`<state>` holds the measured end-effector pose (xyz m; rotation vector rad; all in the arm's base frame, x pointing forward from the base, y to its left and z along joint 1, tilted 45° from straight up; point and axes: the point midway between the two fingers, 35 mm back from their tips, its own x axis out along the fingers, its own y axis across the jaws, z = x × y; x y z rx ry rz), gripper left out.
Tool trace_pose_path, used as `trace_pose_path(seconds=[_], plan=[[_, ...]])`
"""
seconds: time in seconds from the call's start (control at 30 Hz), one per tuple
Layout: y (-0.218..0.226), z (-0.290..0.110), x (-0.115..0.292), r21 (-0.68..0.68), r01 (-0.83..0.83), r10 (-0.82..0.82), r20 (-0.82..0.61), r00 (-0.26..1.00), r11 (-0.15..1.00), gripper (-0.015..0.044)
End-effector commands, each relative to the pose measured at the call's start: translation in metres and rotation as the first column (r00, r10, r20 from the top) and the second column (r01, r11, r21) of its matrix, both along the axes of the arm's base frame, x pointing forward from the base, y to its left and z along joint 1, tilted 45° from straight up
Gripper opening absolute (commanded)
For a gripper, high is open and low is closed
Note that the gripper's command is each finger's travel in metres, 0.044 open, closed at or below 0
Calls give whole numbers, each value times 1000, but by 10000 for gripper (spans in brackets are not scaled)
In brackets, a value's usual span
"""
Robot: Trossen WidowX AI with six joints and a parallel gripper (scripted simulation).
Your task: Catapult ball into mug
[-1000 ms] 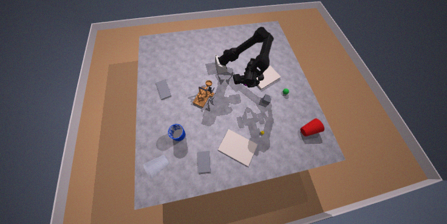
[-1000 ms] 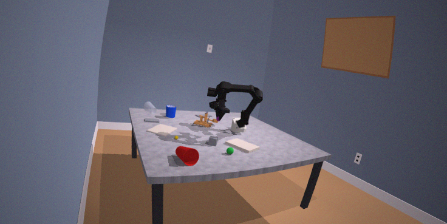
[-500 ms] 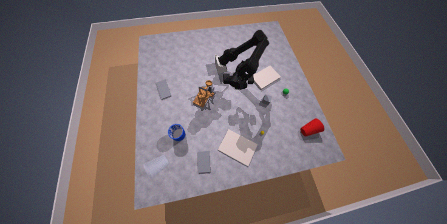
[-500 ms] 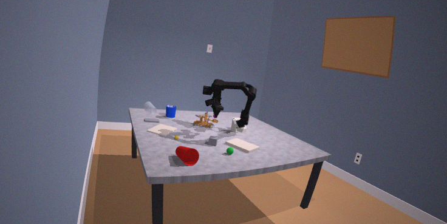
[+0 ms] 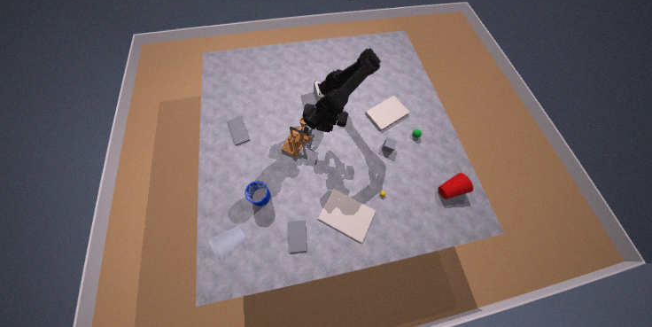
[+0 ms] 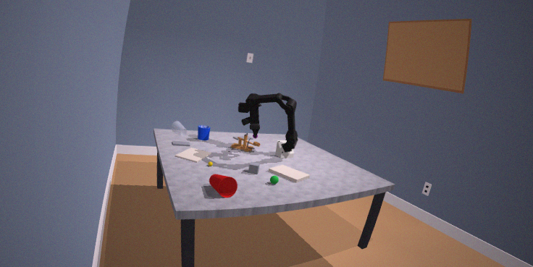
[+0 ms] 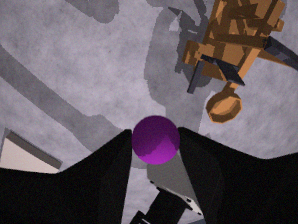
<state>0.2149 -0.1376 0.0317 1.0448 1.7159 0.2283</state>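
My gripper [image 6: 255, 135] [image 7: 154, 134] is shut on the purple ball [image 6: 255, 136] [image 7: 155, 140] and holds it above the table, close to the catapult's cup end. The orange-brown catapult [image 5: 294, 142] [image 6: 244, 144] [image 7: 235, 40] stands on the table. In the wrist view its round cup [image 7: 224, 106] looks empty and lies to the upper right of the ball. In the top view the arm hides the ball and the fingertips. The blue mug [image 5: 258, 193] [image 6: 203, 132] stands upright, beyond the catapult's end away from the arm.
A red cup [image 5: 455, 185] [image 6: 223, 185] lies on its side. A green ball [image 5: 416, 133] [image 6: 274, 179], a yellow ball [image 5: 382, 193] [image 6: 210, 163] and a grey block [image 5: 389, 144] [image 6: 253, 168] are apart. Flat pale slabs [image 5: 387, 112] [image 5: 347, 216], grey slabs [image 5: 237, 130] [image 5: 297, 237] and a translucent cup [image 5: 228, 240] [image 6: 179, 127] also lie around.
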Motion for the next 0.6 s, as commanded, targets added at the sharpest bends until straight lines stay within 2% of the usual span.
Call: trace_pose_path(seconds=[0.0,0.57], plan=[[-11,-18,-13,20,16,-15,-51,999,1000,0],[-32,-80,-73,140,96,-60,-241,969,985,0]])
